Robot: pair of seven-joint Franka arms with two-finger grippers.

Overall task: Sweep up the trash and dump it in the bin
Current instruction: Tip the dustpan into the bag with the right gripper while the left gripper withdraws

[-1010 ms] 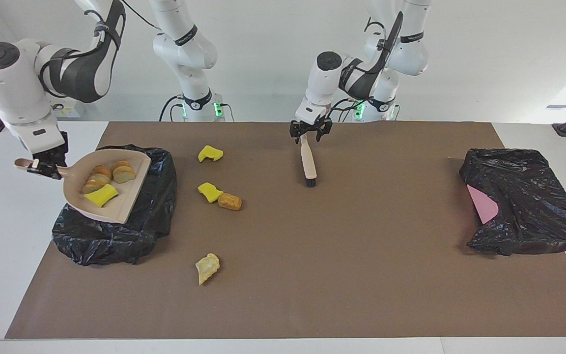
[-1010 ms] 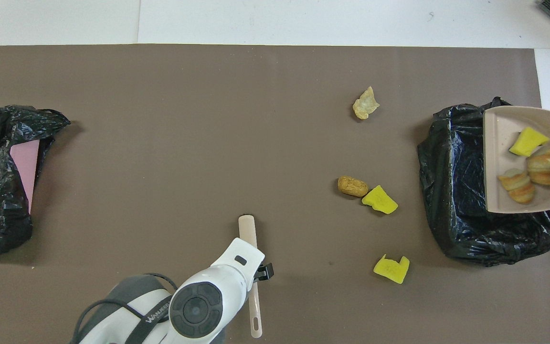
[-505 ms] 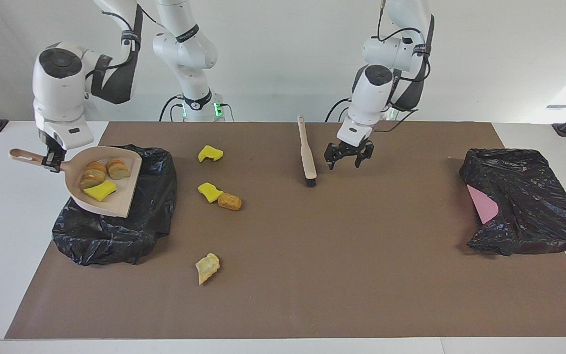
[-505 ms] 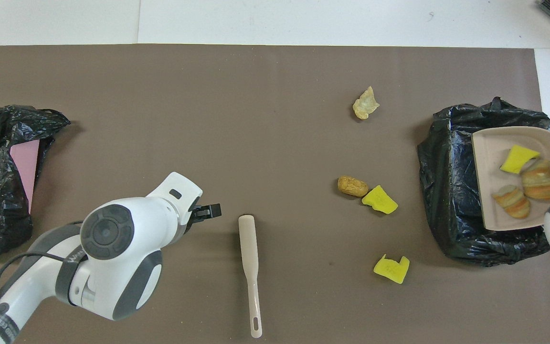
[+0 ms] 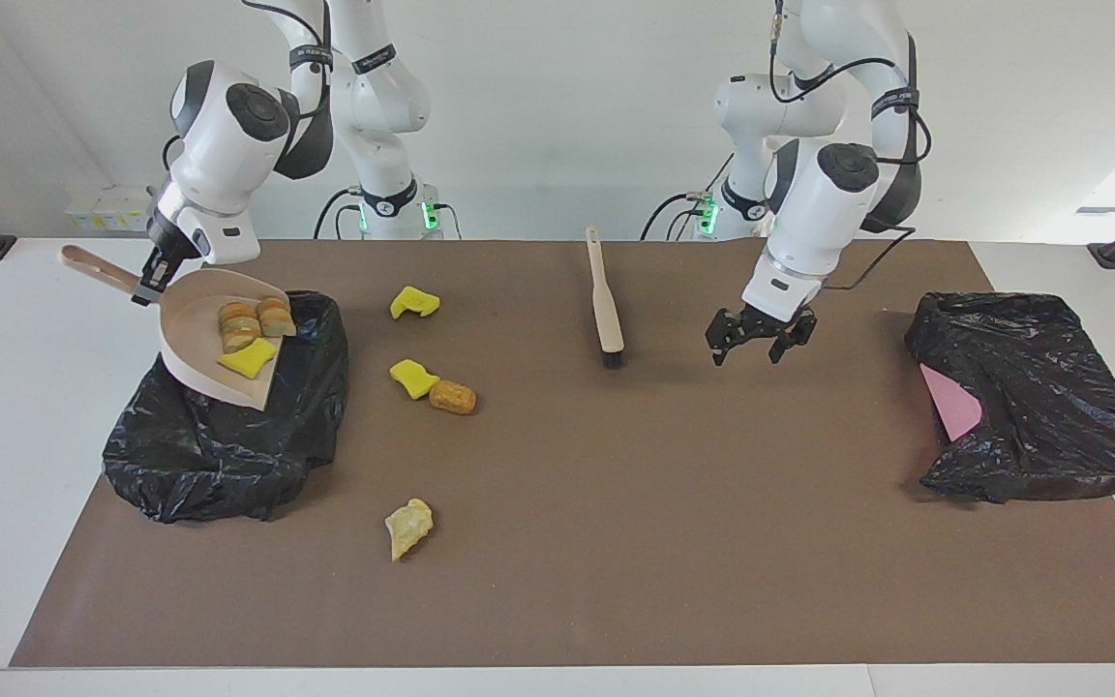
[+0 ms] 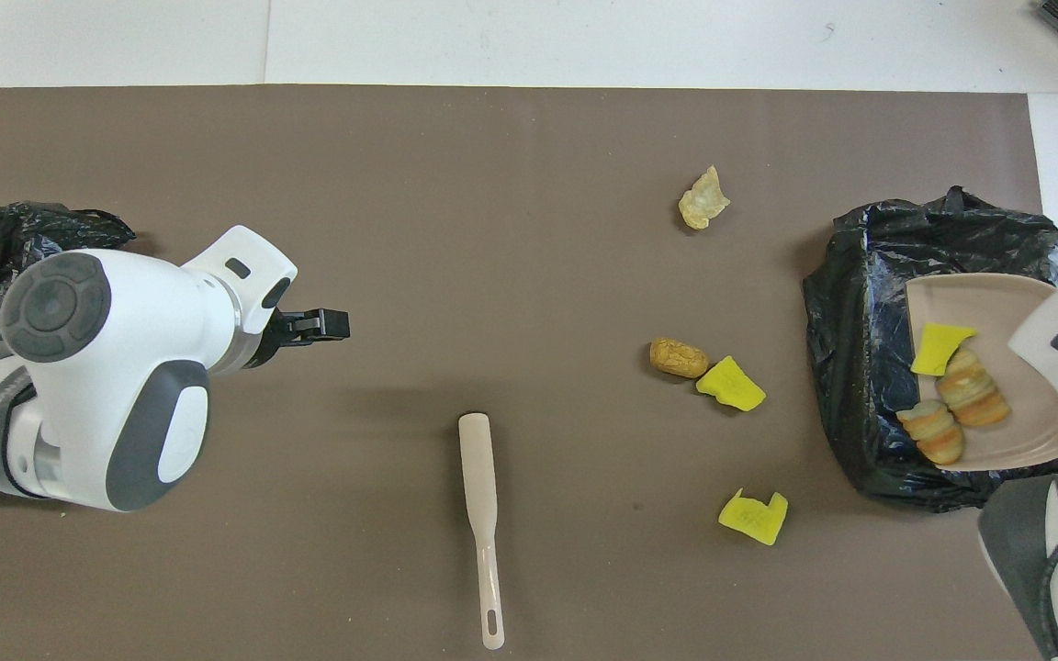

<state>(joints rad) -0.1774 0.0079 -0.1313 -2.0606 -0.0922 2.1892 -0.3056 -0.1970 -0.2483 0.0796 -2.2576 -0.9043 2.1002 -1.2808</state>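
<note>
Over the black bin bag (image 5: 219, 455), the dustpan (image 5: 214, 339) is held tilted by the right gripper (image 5: 146, 286), jaws clamped on its handle, so trash (image 5: 248, 334) slides out; the left gripper (image 5: 759, 337) hangs wide open, empty.

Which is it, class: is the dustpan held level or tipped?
Tipped. The dustpan, held by its handle in the right tool, slopes lip-down over the black bin bag, its three trash pieces gathered near that lip.

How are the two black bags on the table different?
The black bag at the right arm's end has the tilted dustpan over it, held by the right gripper; the black bag at the left arm's end has nothing over it. That second bag shows a pink patch; the first shows none. Both are crumpled and shiny.
</note>
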